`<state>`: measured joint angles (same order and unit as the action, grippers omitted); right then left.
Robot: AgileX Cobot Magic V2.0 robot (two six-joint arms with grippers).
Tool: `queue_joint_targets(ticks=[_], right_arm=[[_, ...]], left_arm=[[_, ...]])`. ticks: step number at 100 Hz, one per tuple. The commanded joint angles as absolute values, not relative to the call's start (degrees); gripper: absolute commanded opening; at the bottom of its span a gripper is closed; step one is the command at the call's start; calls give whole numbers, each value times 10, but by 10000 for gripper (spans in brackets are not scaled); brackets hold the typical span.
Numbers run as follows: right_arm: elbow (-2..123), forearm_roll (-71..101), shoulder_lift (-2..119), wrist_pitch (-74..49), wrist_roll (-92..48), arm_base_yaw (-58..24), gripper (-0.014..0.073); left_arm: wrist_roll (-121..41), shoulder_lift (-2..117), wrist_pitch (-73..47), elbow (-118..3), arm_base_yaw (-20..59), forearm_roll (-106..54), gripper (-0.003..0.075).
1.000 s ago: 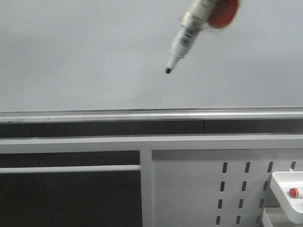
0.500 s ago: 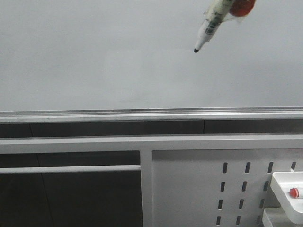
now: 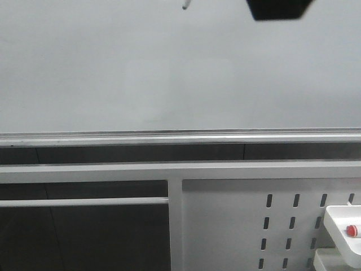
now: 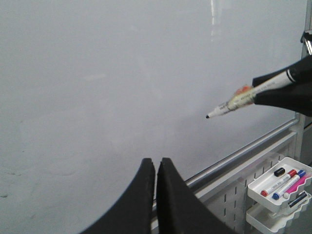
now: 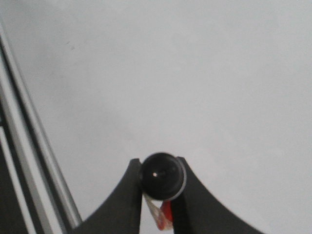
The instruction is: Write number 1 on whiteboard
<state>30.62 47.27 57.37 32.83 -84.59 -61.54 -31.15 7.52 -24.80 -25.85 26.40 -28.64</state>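
Observation:
The whiteboard (image 3: 141, 68) fills the upper half of the front view, with its silver rail (image 3: 169, 136) along the lower edge. No black stroke of a number 1 shows on it in any view. My right gripper (image 4: 275, 90) is shut on a white marker (image 4: 243, 96), whose black tip (image 4: 208, 116) points at the board. I cannot tell whether the tip touches. In the front view only the tip (image 3: 185, 5) and a dark part of the gripper (image 3: 279, 8) show at the top edge. The right wrist view shows the marker end-on (image 5: 162, 175). My left gripper (image 4: 156, 163) is shut and empty before the board.
A white perforated metal panel (image 3: 225, 226) sits under the rail at the lower right. White trays (image 4: 278, 192) on it hold several spare markers. One tray with a red cap (image 3: 352, 230) shows at the front view's right edge. Light grey horizontal frame bars lie below the rail.
My right gripper has risen with the marker, and the tip has moved up and left. It is now almost out of the top of the front view.

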Motion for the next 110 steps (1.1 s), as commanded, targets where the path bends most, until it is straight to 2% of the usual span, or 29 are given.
queue_joint_targets(ticks=[1, 28, 62, 110], right_arm=[[328, 428, 588, 435, -747, -617, -69], [315, 414, 637, 506, -653, -617, -69], [300, 390, 697, 597, -651, -617, -69], [300, 381, 703, 596, -623, -591, -69]], left_arm=[[-305, 81, -221, -275, 263, -299, -20], [-305, 81, -221, -275, 263, -299, -20], [-305, 81, -221, -275, 263, -299, -20], [-305, 81, -221, -275, 263, -299, -20]])
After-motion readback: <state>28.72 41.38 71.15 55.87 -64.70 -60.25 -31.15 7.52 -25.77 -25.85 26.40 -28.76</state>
